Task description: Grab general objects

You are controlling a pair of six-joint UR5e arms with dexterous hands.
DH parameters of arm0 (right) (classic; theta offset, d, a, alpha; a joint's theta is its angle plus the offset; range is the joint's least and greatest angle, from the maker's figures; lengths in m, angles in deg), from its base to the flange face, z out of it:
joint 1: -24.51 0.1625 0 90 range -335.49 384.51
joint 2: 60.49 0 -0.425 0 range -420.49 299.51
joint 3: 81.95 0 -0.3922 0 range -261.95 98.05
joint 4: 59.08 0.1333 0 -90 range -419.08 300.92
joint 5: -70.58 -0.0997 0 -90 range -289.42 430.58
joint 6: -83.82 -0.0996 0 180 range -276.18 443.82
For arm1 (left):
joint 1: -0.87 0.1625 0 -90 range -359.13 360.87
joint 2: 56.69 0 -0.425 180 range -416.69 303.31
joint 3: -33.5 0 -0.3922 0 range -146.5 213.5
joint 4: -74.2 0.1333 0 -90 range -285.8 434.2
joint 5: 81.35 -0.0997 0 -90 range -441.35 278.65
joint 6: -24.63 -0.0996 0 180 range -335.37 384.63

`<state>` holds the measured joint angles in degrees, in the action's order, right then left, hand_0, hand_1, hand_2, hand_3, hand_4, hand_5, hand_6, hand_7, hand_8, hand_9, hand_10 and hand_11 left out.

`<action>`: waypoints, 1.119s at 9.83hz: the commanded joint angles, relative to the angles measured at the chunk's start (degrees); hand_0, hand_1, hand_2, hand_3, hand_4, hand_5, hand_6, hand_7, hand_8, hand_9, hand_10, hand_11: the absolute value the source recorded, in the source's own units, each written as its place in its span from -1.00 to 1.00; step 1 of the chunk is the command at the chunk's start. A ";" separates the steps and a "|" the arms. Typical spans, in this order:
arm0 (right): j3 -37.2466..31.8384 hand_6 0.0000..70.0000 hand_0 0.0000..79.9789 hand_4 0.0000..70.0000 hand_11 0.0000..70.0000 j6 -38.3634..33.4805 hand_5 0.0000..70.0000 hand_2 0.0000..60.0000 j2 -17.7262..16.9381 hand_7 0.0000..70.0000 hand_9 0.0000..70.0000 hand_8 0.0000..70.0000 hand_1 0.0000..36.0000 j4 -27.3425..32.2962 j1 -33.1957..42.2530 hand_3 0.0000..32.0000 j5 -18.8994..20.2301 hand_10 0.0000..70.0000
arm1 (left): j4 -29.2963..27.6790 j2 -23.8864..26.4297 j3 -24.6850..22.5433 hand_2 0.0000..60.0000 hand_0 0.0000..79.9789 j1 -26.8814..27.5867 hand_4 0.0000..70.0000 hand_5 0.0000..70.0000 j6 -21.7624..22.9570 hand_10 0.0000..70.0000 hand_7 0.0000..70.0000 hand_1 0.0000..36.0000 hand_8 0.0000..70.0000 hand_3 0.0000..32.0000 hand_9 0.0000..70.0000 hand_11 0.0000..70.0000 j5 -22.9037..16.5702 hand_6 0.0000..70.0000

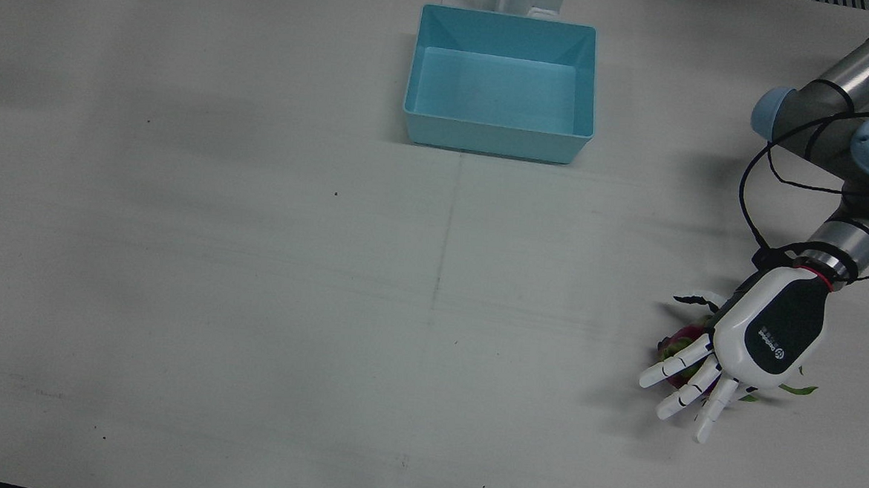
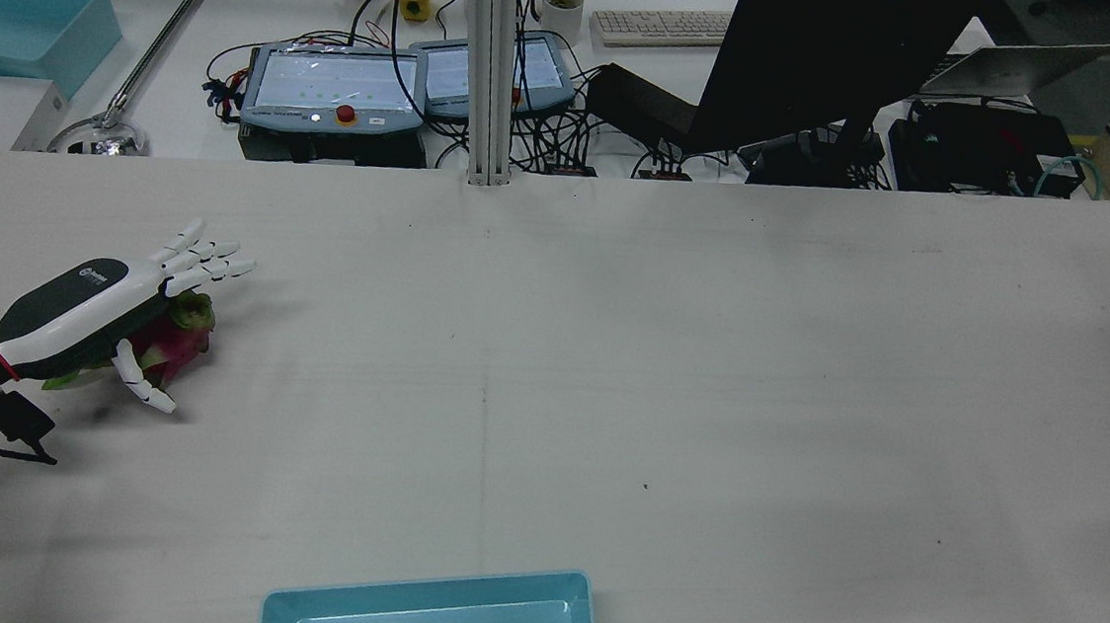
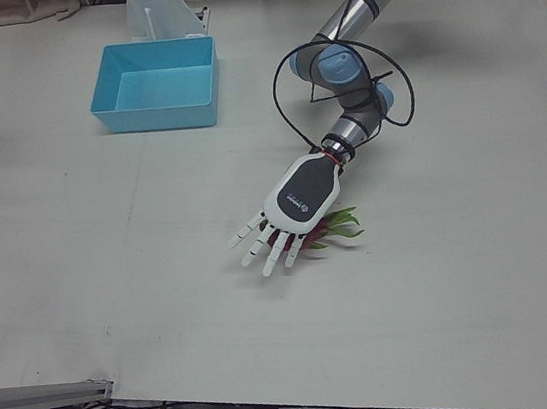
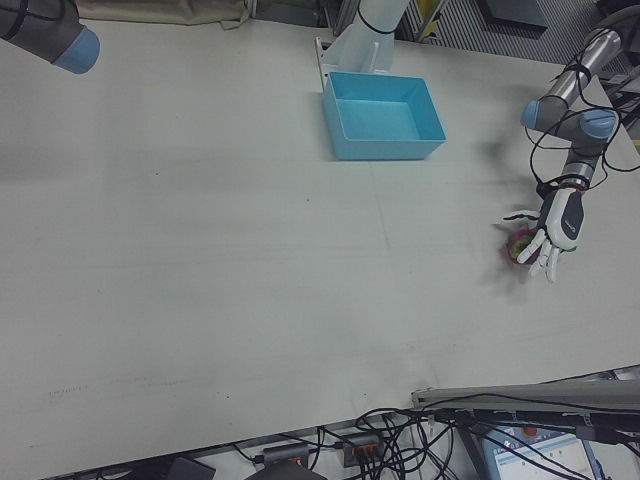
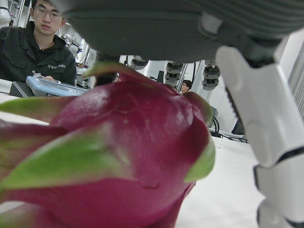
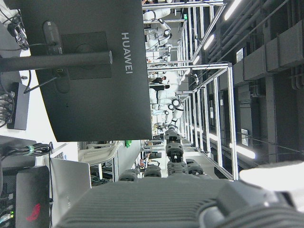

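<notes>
A magenta dragon fruit [image 1: 678, 344] with green scales lies on the white table near my left arm's side. My left hand [image 1: 760, 339] hovers flat over it, palm down, fingers straight and spread past the fruit, the thumb out to the side; it is open and not closed on the fruit. The rear view shows the fruit [image 2: 171, 341] under the hand [image 2: 90, 310]. In the left hand view the fruit [image 5: 128, 142] fills the frame just below the palm. Of my right hand [image 6: 190, 204] only the palm's edge and the fingers show, in its own view.
An empty light-blue bin [image 1: 506, 21] stands at the table's middle on the robot's side. My right arm's elbow [image 4: 50, 30] is at the far corner. A monitor [image 2: 833, 56], control tablets [image 2: 335, 86] and cables lie beyond the table's far edge, where a person sits.
</notes>
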<state>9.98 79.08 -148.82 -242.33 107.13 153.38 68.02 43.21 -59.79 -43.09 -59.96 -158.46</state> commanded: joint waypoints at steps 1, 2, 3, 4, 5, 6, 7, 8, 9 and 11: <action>0.00 -1.00 -1.00 -1.00 -1.00 0.00 -1.00 -1.00 0.00 -1.00 -1.00 -1.00 -1.00 0.00 0.00 -1.00 0.00 -1.00 | 0.29 0.03 0.04 -0.34 0.49 0.45 -1.00 -0.68 -0.67 -1.00 -0.53 0.78 -1.00 0.30 -0.95 -1.00 0.21 -1.00; 0.00 -1.00 -1.00 -1.00 -1.00 0.00 -1.00 -1.00 0.00 -1.00 -1.00 -1.00 -1.00 0.09 0.00 -1.00 0.00 -1.00 | 0.21 0.03 0.04 -0.34 0.51 0.45 -1.00 -0.63 -0.67 -1.00 -0.48 0.79 -1.00 0.34 -0.94 -1.00 0.21 -1.00; 0.00 -1.00 -1.00 -1.00 -1.00 0.00 -1.00 -1.00 0.00 -1.00 -1.00 -1.00 -1.00 0.00 0.00 -1.00 0.00 -1.00 | -0.06 0.03 0.12 -0.38 0.50 0.45 -1.00 -0.59 -1.10 -1.00 -0.40 0.75 -1.00 0.59 -0.92 -1.00 0.38 -1.00; 0.00 -1.00 -1.00 -1.00 -1.00 0.00 -1.00 -1.00 0.00 -1.00 -1.00 -1.00 -1.00 0.09 0.00 -1.00 0.00 -1.00 | -0.67 -0.06 0.30 -0.44 0.49 0.45 -1.00 -0.51 -1.98 -0.94 -0.26 0.67 -1.00 0.84 -0.89 -0.82 0.47 -1.00; 0.00 -1.00 -1.00 -1.00 -1.00 0.00 -1.00 -1.00 0.00 -1.00 -1.00 -1.00 -1.00 0.00 0.00 -1.00 0.00 -1.00 | -1.20 -0.06 1.08 -0.52 0.50 0.45 -1.00 -0.41 -1.98 -0.53 -0.04 0.58 -1.00 1.00 -0.85 -0.21 0.99 -1.00; 0.00 -1.00 -1.00 -1.00 -1.00 0.00 -1.00 -1.00 0.00 -1.00 -1.00 -1.00 -1.00 0.00 0.00 -1.00 0.00 -1.00 | -1.20 -0.06 1.18 -0.59 0.52 0.45 -1.00 -0.34 -1.98 -0.27 0.14 0.54 -1.00 1.00 -0.80 0.16 1.78 -0.99; 0.00 -1.00 -1.00 -1.00 -1.00 0.00 -1.00 -1.00 0.00 -1.00 -1.00 -1.00 -1.00 0.00 0.00 -1.00 0.00 -1.00 | -1.20 -0.06 1.27 -0.66 0.56 0.45 -1.00 -0.29 -1.98 0.01 0.39 0.55 -0.98 1.00 -0.69 0.51 1.79 -0.89; 0.00 -1.00 -1.00 -1.00 -1.00 0.00 -1.00 -1.00 0.00 -1.00 -1.00 -1.00 -1.00 0.00 0.00 -1.00 0.00 -1.00 | -1.20 -0.06 1.27 -0.77 0.60 0.45 -1.00 -0.25 -1.98 0.19 0.53 0.52 -0.95 1.00 -0.63 0.75 1.79 -0.82; 0.00 -1.00 -1.00 -1.00 -1.00 0.00 -1.00 -1.00 0.00 -1.00 -1.00 -1.00 -1.00 0.00 0.00 -1.00 0.00 -1.00 | -1.20 -0.06 1.27 -0.93 0.60 0.45 -1.00 -0.21 -1.98 0.31 0.63 0.41 -0.91 1.00 -0.57 0.93 1.88 -0.75; 0.00 -1.00 -1.00 -1.00 -1.00 0.00 -1.00 -1.00 0.00 -1.00 -1.00 -1.00 -1.00 0.00 0.00 -1.00 0.00 -1.00 | -1.98 -0.32 1.09 -1.00 0.57 0.36 -1.00 -0.15 -1.90 0.44 0.54 0.24 -0.97 1.00 -0.67 1.00 1.88 -0.78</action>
<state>9.98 79.08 -148.82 -242.33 107.13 153.38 66.80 43.15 -58.58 -42.64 -61.94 -156.66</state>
